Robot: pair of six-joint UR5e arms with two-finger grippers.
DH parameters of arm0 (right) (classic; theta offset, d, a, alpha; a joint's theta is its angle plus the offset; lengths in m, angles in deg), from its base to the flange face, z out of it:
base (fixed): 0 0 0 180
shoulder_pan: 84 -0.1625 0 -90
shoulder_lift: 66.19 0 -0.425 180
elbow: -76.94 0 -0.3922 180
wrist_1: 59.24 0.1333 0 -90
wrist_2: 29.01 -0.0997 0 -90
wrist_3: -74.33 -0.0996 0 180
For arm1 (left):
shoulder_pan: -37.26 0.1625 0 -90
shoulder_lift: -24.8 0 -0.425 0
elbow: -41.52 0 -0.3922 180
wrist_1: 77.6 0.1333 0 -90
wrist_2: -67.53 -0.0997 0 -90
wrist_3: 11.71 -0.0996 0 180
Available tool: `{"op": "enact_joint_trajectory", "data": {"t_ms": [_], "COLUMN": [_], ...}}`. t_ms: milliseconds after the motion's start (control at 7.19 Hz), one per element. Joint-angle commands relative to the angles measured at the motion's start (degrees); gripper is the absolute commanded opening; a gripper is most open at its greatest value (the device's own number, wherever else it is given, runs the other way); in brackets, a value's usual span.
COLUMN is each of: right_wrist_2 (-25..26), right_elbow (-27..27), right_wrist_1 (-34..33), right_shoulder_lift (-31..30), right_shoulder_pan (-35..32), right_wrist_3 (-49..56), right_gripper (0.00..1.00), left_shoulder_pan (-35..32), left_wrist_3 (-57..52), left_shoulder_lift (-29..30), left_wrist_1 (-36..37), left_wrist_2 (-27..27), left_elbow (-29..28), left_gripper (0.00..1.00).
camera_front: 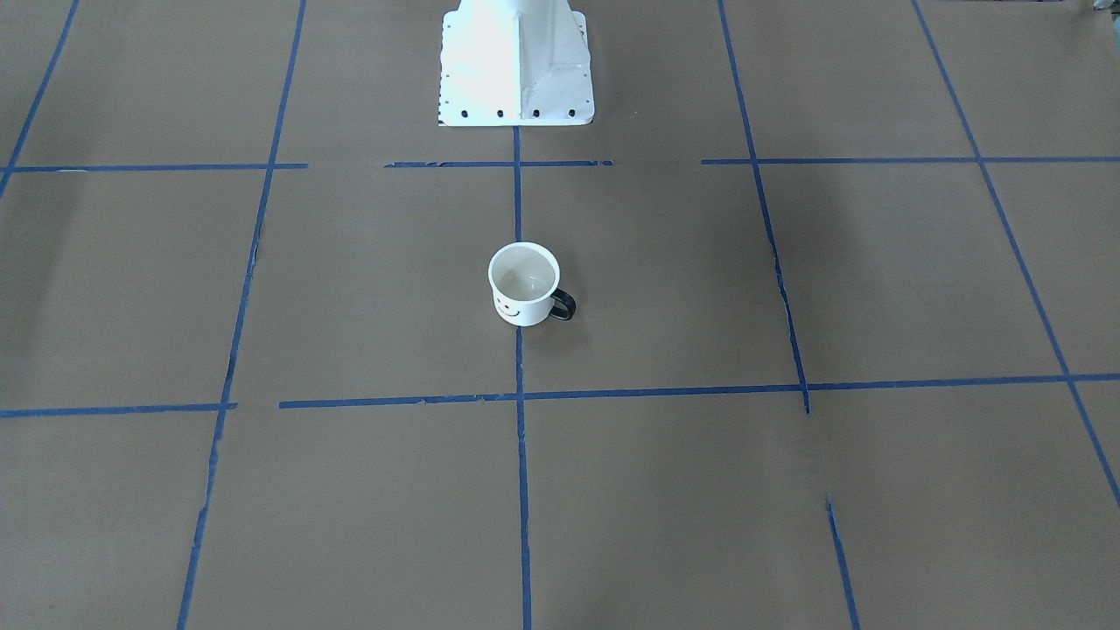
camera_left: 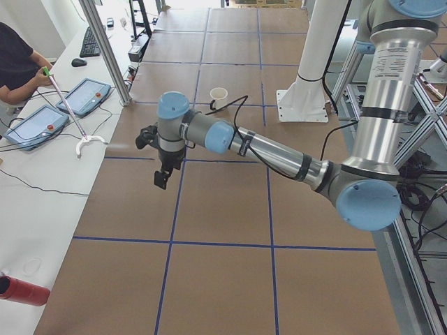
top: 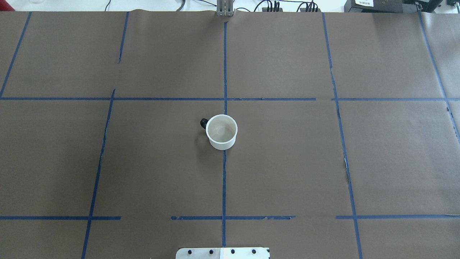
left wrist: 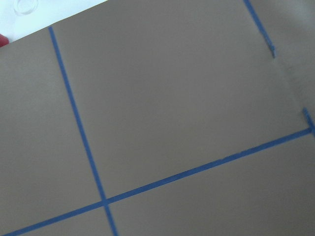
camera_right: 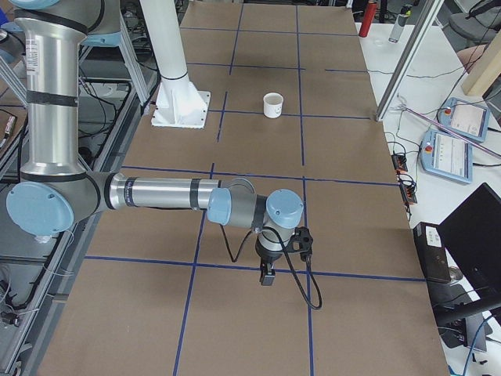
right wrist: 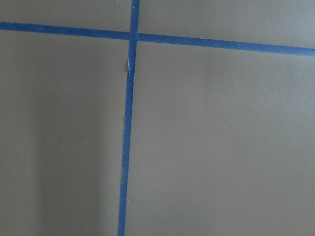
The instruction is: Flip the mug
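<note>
The white mug (camera_front: 523, 284) stands upright, mouth up, at the middle of the brown table, on the blue centre tape line. Its smiley face points to the operators' side and its dark handle (camera_front: 563, 304) points to my left side. It also shows in the overhead view (top: 221, 132) and, small, in both side views (camera_left: 218, 97) (camera_right: 272, 104). My left gripper (camera_left: 162, 178) hangs over the table's left end, far from the mug. My right gripper (camera_right: 267, 276) hangs over the right end, also far. Both show only in the side views, so I cannot tell if they are open or shut.
The robot's white base (camera_front: 516, 61) stands behind the mug at the table's edge. Blue tape lines (top: 224, 180) grid the brown paper. Beside the table a bench holds teach pendants (camera_left: 84, 96) and a red bottle (camera_left: 21, 289). An operator (camera_left: 14, 63) sits there.
</note>
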Motion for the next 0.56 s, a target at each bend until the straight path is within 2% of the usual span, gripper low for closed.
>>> {"op": "enact_joint_trajectory", "data": {"t_ms": [0, 278, 417], "right_wrist_2": [0.0, 0.0, 0.0], "right_elbow": [0.0, 0.0, 0.0], "right_wrist_1": [0.0, 0.0, 0.0], "right_shoulder_lift": [0.0, 0.0, 0.0], "right_shoulder_pan": [0.0, 0.0, 0.0], "right_wrist_3": [0.0, 0.0, 0.0], "right_gripper": [1.00, 1.00, 1.00], "left_shoulder_pan": [-8.1, -9.3, -9.2], "left_wrist_3": [-5.6, -12.4, -12.1], "left_shoulder_lift": [-4.0, -5.7, -5.8], "left_wrist_1": [2.1, 2.7, 3.9], "left_wrist_2": [2.4, 2.3, 2.4], "left_elbow": [-2.6, -3.4, -4.7], "left_gripper": [0.99, 1.00, 1.00]}}
